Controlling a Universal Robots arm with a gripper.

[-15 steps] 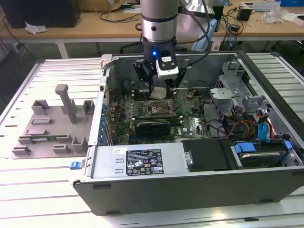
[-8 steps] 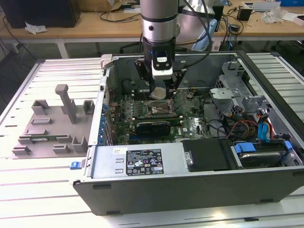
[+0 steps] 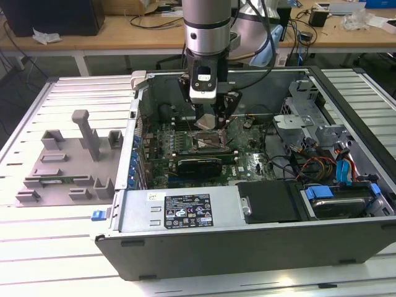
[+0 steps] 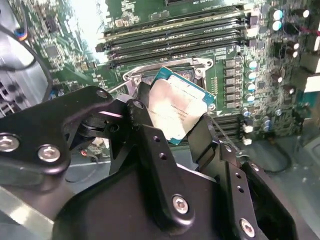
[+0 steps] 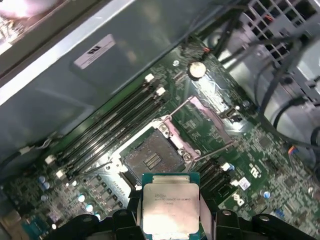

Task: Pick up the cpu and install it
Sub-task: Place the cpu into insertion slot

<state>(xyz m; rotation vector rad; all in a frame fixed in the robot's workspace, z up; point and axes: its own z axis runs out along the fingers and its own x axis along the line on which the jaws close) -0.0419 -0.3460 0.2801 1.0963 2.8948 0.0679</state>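
While the gripper point(image 4: 175, 119) pinches the cpu point(image 4: 176, 106) by two opposite edges between its black fingers point(image 4: 150, 145), the chip hangs clear of the board with its silver top turned toward both wrist cameras. In the first wrist view the cpu point(image 5: 170, 207) sits between the fingers, with its green rim showing along the far edge. Just beyond it lies the socket point(image 5: 150, 157), open and bare, its dark contact field exposed and its metal load plate point(image 5: 206, 116) swung back to one side. The chip is near the socket but apart from it, not yet seated. Black memory slots point(image 5: 107, 132) run in parallel rows beside the socket, and a coin battery point(image 5: 196, 70) sits farther out on the green motherboard point(image 5: 262, 150). In the exterior view the gripper point(image 3: 209, 125) reaches down into the open case point(image 3: 185, 213), right over the socket point(image 3: 209, 144). The case lies on its side on a white slatted table point(image 3: 62, 260). A grey fixture point(image 3: 68, 161) with upright posts rests on the table at the exterior view's left, right beside the case. A wooden desk point(image 3: 111, 37) stands behind.
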